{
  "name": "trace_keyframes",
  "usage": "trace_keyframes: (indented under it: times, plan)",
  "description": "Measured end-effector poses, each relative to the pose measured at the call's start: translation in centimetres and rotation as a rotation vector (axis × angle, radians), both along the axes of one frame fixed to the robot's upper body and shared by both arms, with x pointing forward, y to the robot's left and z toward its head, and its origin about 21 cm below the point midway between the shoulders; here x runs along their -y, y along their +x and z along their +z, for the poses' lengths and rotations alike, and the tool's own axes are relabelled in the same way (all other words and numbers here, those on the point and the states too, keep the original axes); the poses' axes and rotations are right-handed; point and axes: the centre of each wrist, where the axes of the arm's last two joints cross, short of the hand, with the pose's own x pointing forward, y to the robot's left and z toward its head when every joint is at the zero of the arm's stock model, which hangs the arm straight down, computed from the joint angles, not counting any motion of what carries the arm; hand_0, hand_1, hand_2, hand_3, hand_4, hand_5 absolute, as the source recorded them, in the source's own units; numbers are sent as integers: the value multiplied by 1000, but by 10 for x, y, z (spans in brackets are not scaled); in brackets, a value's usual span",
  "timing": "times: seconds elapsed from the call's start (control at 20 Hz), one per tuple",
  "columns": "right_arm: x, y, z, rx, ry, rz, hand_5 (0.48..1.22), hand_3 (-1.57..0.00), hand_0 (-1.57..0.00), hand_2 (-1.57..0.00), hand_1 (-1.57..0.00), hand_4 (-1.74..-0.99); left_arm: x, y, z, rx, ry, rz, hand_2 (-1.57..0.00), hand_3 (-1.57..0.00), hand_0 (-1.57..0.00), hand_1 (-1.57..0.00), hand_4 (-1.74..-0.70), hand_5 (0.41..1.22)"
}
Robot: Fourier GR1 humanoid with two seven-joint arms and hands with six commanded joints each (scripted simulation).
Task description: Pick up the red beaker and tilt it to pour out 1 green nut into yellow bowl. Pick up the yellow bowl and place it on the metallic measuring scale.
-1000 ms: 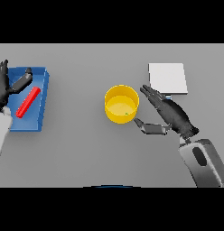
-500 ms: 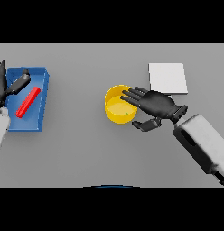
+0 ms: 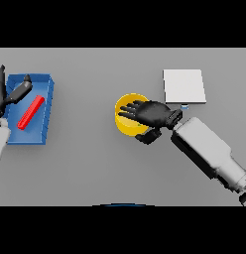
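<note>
Right hand (image 3: pixel 153 114) lies over the bowl (image 3: pixel 126 124), palm down, fingers stretched loosely across most of it, thumb curled below the rim on the near side; whether it grips the bowl cannot be told. Bowl stands mid-table, well apart from the scale (image 3: pixel 183 86), which sits up and to the right. Left hand (image 3: pixel 7 94) at the left edge, fingers relaxed, over the tray (image 3: pixel 46 113). Beaker (image 3: pixel 31 112) lies in the tray, tilted.

Yellow bowl (image 3: pixel 126 119), red beaker (image 3: pixel 31 112), blue tray (image 3: pixel 44 130)
</note>
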Motion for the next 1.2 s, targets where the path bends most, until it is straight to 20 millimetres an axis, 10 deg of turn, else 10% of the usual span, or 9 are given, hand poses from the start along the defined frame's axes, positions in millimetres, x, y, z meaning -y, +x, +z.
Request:
trace_keyframes:
  times: [0.65, 0.95, 1.2]
  plan:
    - [-9, 12, -11, -105, -124, -44, 805, -141, -26, -71, -36, -1302, -3, 0, 1, -6, -9, 16, 1, 1, 1, 1, -750, 701]
    - [-8, 11, -12, -127, -119, -37, 1096, -706, -1109, -1081, -1100, -1557, -5, 0, -4, -12, 3, 13, 1, 1, 1, 1, -756, 701]
    - [-4, 14, -9, -155, -128, -18, 1180, -1269, -1420, -1253, -1417, -1681, -6, 1, -3, -8, 7, 8, 1, 1, 1, 1, -742, 690]
